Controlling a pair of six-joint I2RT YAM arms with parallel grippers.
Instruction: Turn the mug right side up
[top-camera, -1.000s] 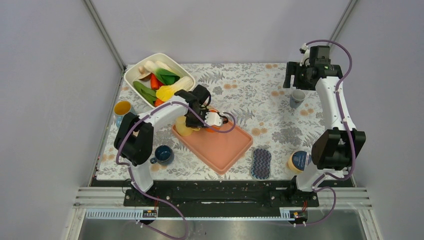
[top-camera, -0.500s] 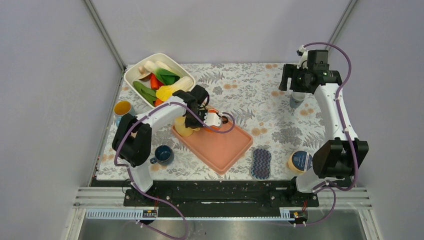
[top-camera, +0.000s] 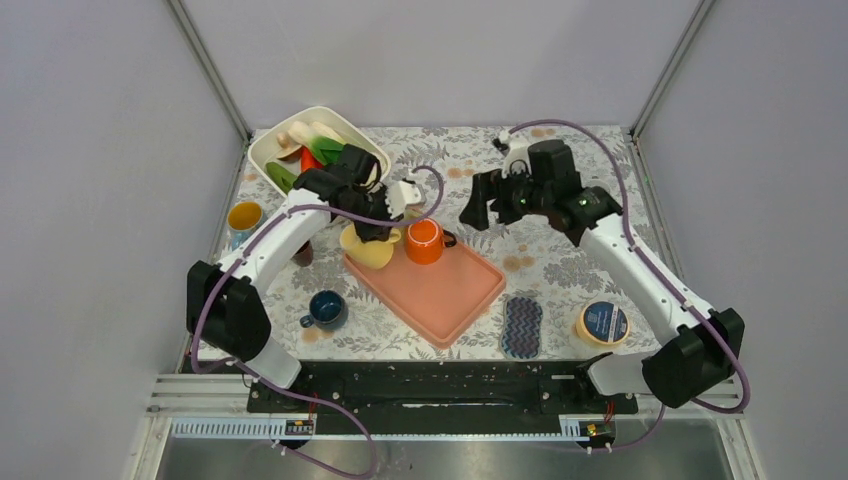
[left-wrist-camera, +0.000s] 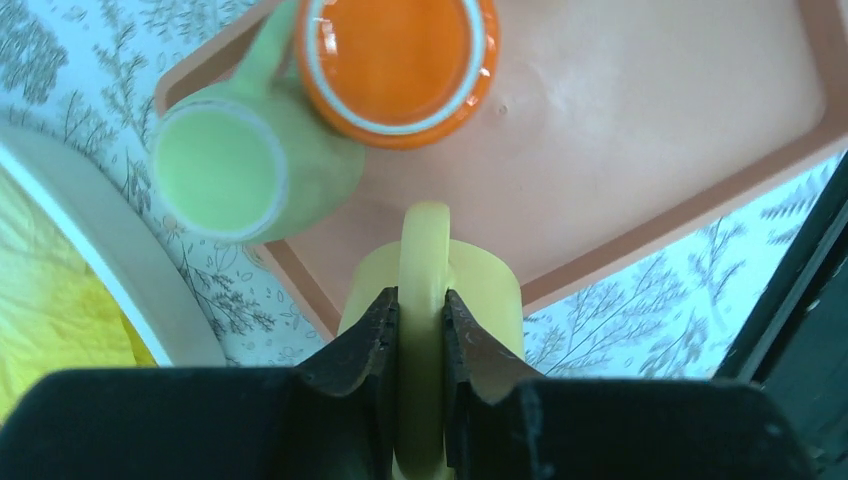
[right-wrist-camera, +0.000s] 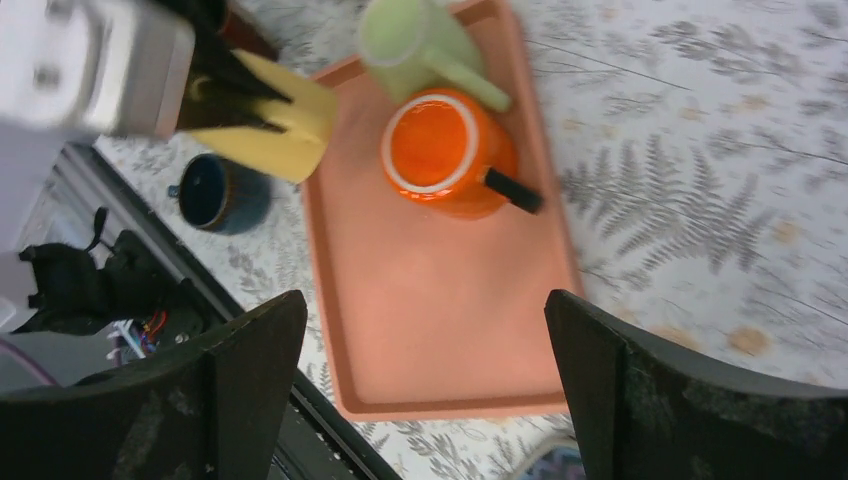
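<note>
Left gripper (left-wrist-camera: 421, 305): pinched shut on the handle of the yellow mug (left-wrist-camera: 495, 290), one finger on each side of the loop.
Yellow mug, place: held tilted at the left corner of the tray (top-camera: 460, 290), its body across the tray's rim. Whether it touches the tray cannot be told, and its mouth does not show.
Right gripper (right-wrist-camera: 425, 305): spread wide and holding nothing, above the table beyond the tray and apart from the mugs.
Tray, contents: an orange mug (top-camera: 425, 241) and a green mug (left-wrist-camera: 300, 175) stand side by side and touching at the tray's far end. The rest of its floor is bare.
Orange mug: has a dark handle and turns a round orange face with a pale ring upward. Whether that face is the mouth or the base cannot be told.
Green mug: shows a pale round face upward and sits at the tray's corner, just beside the yellow mug.
White dish (top-camera: 262, 148): at the far left of the table (top-camera: 560, 250), heaped with vegetables (top-camera: 325, 150) in green, orange, yellow and cream.
Dark blue cup (top-camera: 327, 308): on the table near the left arm's side of the tray, mouth up, dark inside.
Small cup (top-camera: 245, 216): at the left edge of the table, mouth up, yellow inside.
Round tub (top-camera: 600, 322): near the right arm's base, with a blue lid on.
</note>
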